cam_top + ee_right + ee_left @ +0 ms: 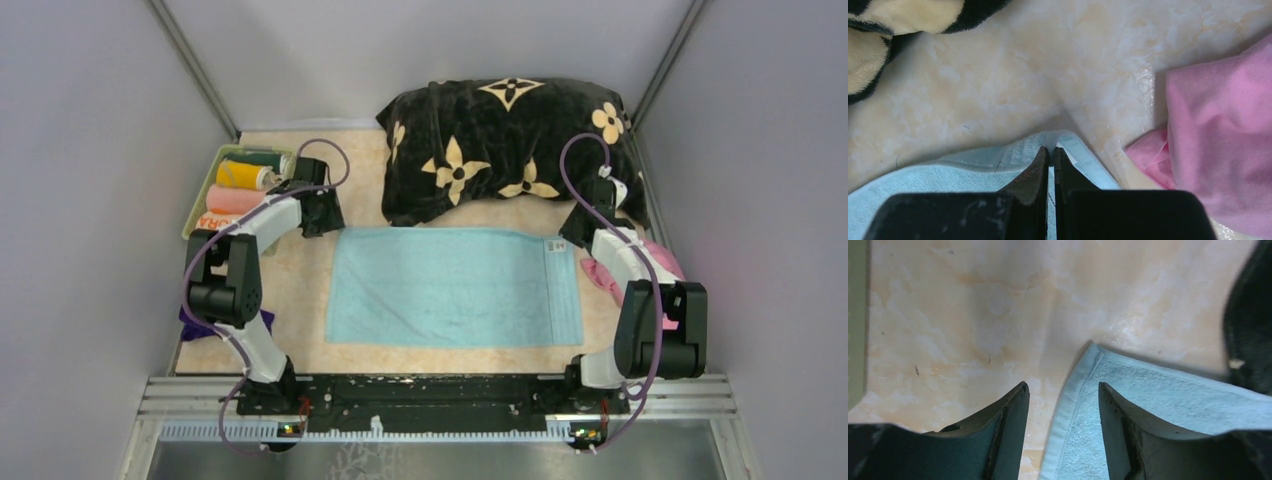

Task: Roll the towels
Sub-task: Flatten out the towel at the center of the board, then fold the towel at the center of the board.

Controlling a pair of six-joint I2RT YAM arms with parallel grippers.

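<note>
A light blue towel [450,285] lies spread flat in the middle of the table. My left gripper [322,215] is at its far left corner. In the left wrist view that gripper [1063,386] is open, its fingers straddling the hem of the blue towel [1168,390], one over bare table and one over cloth. My right gripper [580,232] is at the far right corner. There the right gripper [1049,149] is shut on the pinched-up corner of the blue towel [948,175].
A big black cushion [500,140] with beige flowers lies just behind the towel. A crumpled pink towel [655,260] lies at the right and a dark purple one [195,325] at the near left. A green tray [205,185] at far left holds several rolled towels.
</note>
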